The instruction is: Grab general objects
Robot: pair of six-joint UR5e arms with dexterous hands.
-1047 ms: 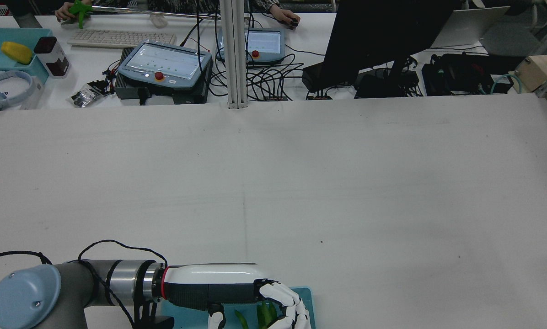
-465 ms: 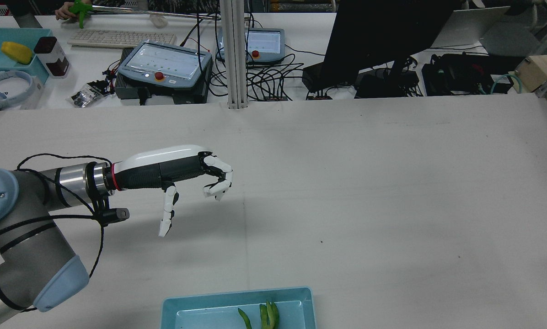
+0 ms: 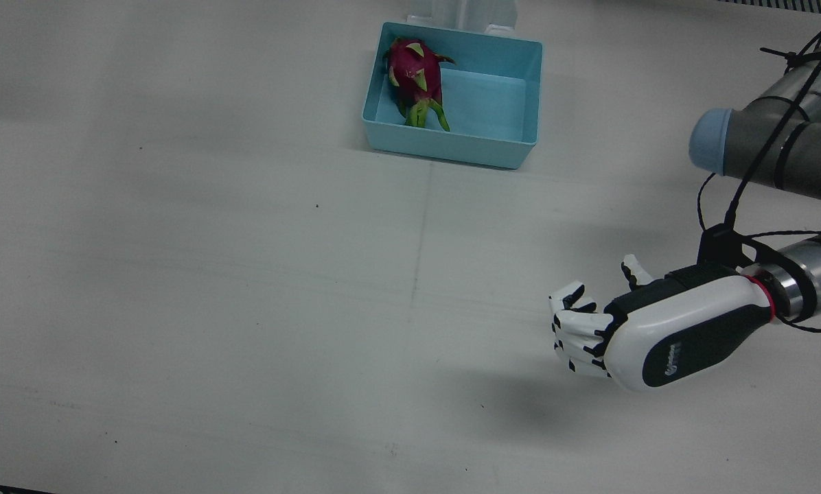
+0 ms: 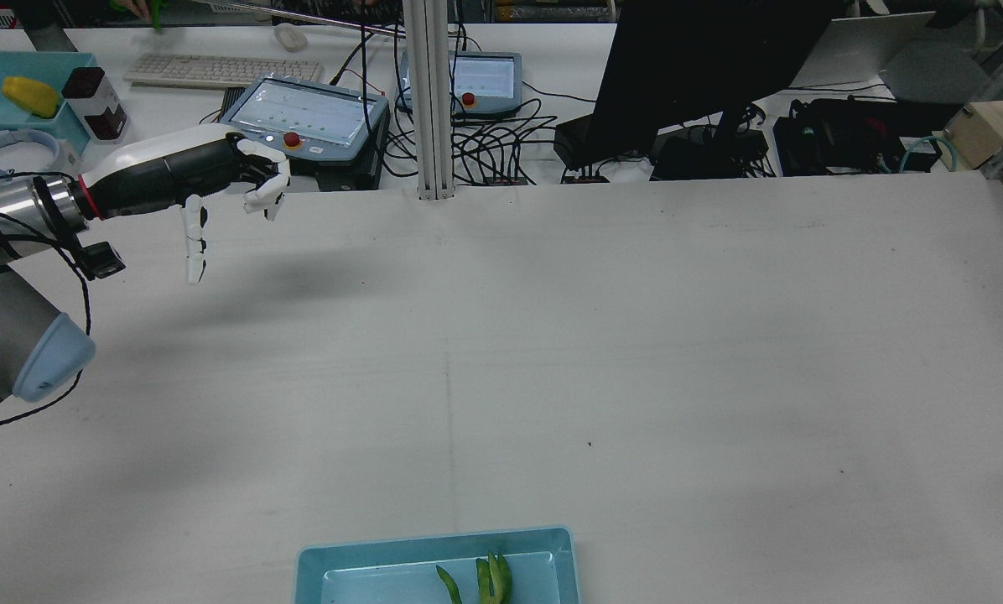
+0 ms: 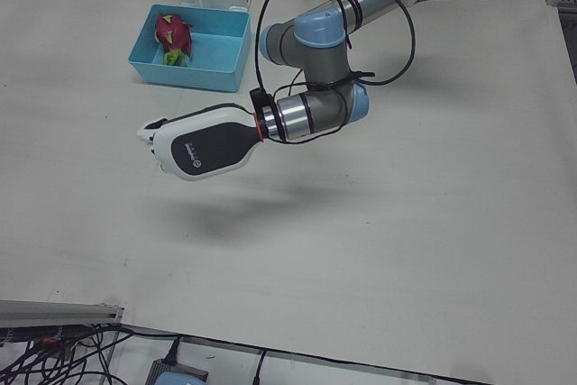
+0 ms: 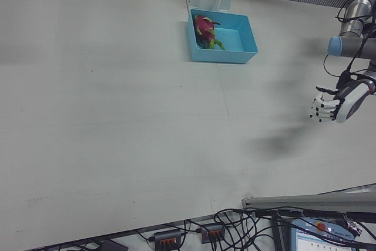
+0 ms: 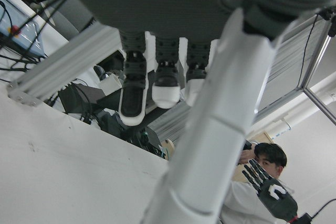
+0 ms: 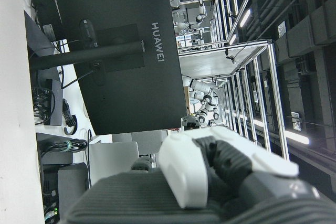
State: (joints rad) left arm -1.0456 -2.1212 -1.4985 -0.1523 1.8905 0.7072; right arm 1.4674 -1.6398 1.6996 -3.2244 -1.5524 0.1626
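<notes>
In the front view I see the dragon fruit lying inside the blue bin, in the bin's left part, with its green tip toward the bin's near wall. My left hand hangs over the bare table, well apart from the bin, lower and to the right of it; its fingers are curled loosely, the thumb stands apart, and it holds nothing. In the rear view the bin is at the bottom edge and only the green tips of the fruit show in it. The left hand is far from the bin, up at the left, near the table's far edge, fingers bent downward and the thumb pointing down, with nothing in the grasp. In the left-front view the left hand floats above the table, below the bin and apart from it; the fruit rests in the bin's left half. In the right-front view the bin with the fruit is at the top centre, and the left hand is far to the right of it, empty. In the left hand view I see curled fingers and the straight thumb, gripping nothing. In the right hand view the right hand fills the lower part before a black monitor; I cannot tell if it is open or closed.
</notes>
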